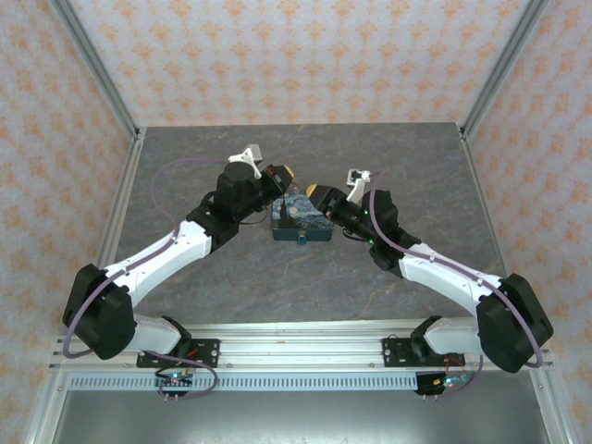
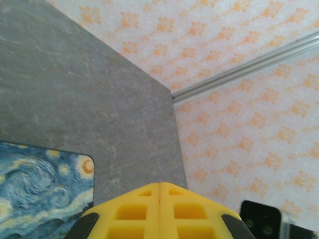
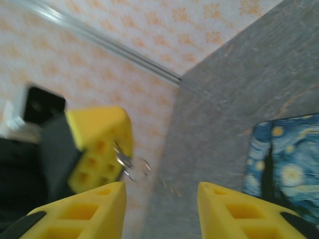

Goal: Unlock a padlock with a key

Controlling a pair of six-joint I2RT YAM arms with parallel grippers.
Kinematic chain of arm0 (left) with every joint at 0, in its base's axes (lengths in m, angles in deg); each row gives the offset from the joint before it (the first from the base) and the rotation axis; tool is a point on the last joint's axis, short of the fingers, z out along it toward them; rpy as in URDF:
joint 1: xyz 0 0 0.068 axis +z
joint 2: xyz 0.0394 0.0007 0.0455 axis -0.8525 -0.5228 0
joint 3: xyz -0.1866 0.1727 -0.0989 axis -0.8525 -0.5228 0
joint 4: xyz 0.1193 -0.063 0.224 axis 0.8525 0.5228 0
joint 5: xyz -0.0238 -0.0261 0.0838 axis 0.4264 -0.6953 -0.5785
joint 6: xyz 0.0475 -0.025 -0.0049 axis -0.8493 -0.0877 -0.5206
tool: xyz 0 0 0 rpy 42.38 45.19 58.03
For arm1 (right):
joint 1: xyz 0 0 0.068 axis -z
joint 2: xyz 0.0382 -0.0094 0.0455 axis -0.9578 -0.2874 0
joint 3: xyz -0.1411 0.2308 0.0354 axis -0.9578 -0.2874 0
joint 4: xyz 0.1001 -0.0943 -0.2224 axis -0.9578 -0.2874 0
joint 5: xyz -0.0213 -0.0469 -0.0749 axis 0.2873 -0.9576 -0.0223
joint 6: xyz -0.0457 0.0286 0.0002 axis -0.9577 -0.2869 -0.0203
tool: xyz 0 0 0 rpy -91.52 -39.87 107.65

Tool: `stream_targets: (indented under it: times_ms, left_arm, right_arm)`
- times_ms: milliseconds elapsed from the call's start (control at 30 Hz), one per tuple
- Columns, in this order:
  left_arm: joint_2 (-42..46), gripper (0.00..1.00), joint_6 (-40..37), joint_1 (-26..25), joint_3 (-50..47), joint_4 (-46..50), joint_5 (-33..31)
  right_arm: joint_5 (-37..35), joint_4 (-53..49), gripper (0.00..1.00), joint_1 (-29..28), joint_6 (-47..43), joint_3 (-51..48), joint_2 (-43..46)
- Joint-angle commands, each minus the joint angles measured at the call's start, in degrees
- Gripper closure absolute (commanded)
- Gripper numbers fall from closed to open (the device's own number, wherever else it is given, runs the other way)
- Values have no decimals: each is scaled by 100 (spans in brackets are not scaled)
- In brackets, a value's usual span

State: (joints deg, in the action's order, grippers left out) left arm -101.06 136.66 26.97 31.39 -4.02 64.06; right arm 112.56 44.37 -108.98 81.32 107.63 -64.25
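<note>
Left gripper: its yellow fingers are pressed together along the centre seam with no gap between them. In the right wrist view a small metal piece sticks out from between its tips with a wire ring hanging from it. This is read as the key, pinched in the left gripper. The view is blurred, so the key's blade and orientation cannot be made out.

Right gripper: its fingers are spread, with open space between them and nothing held. It faces the left gripper, and the key lies just beyond its tips, slightly to their left.

Box: it has a dark-blue swirl pattern and lies flat on the grey desk, near the middle. In the top view both grippers are above its far side, the left one over the far-left corner and the right one over the far-right corner. They are close together but apart.

Padlock: a small blue item sits at the middle of the box's near edge, touching the box. The shackle is too small to judge. It is on the opposite side of the box from both grippers, and neither touches it.
</note>
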Motion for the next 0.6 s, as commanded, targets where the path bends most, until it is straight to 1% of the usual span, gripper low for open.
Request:
stream_targets:
  times_ms: [0, 167, 567]
  left_arm:
    - [-148, 100, 144, -16, 343, 521, 474]
    - [-266, 100, 197, -23, 462, 649, 625]
    - [-426, 100, 224, -64, 535, 707, 759]
  right_arm:
    - [410, -446, 59, 11, -1313, 173, 85]
    - [579, -386, 60, 17, -1475, 226, 54]
    - [410, -382, 66, 23, -1561, 366, -68]
